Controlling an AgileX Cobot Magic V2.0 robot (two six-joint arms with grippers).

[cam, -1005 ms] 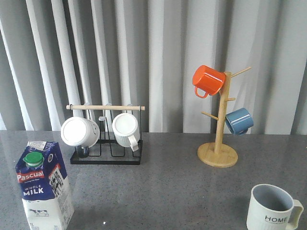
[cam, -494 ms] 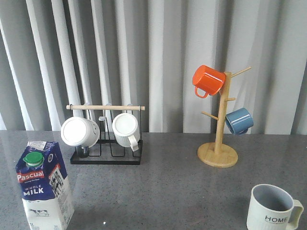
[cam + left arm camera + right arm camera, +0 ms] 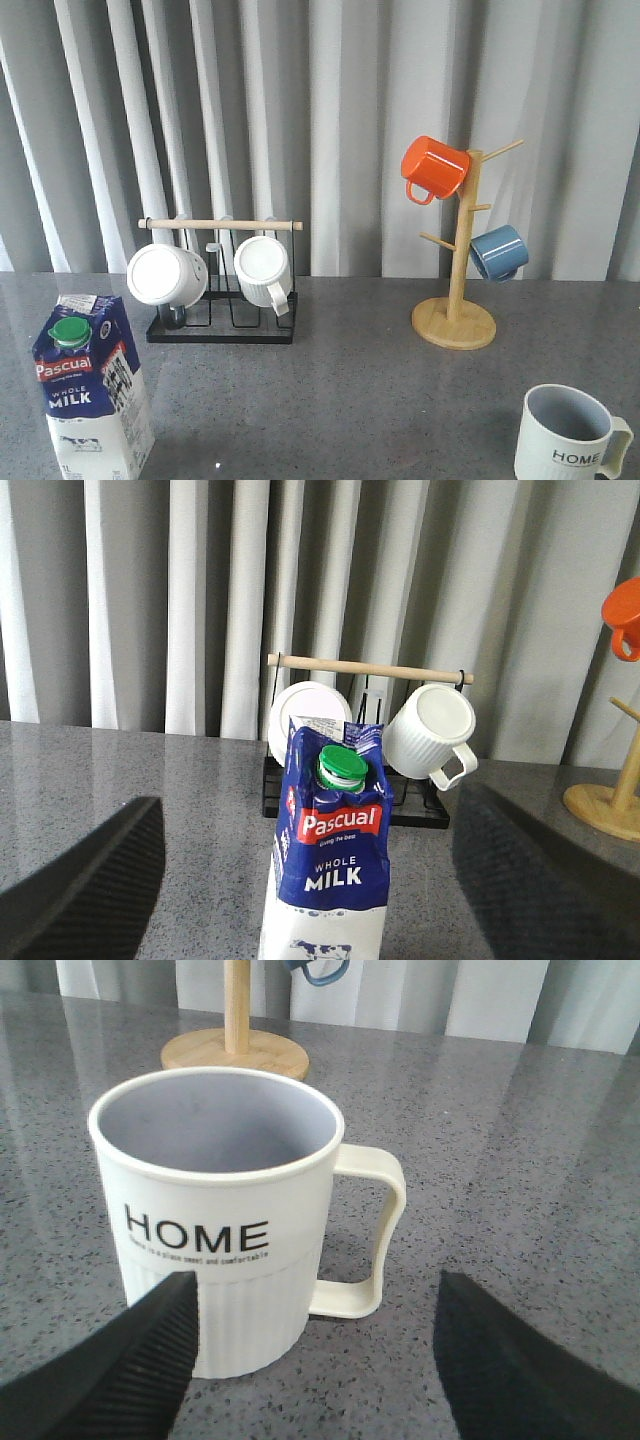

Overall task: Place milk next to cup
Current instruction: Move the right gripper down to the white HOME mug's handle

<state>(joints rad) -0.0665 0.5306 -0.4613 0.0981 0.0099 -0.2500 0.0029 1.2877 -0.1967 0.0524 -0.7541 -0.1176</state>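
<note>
The milk, a blue-and-white carton with a green cap, stands upright at the front left of the grey table. In the left wrist view the milk stands ahead of my left gripper, whose wide-open fingers lie to either side without touching it. The cup, off-white with "HOME" lettering, stands at the front right. In the right wrist view the cup stands just ahead of my open, empty right gripper, its handle pointing to the right. Neither gripper shows in the front view.
A black wire rack with a wooden bar holds two white ribbed mugs at the back left. A wooden mug tree at the back right carries an orange mug and a blue mug. Grey curtains hang behind.
</note>
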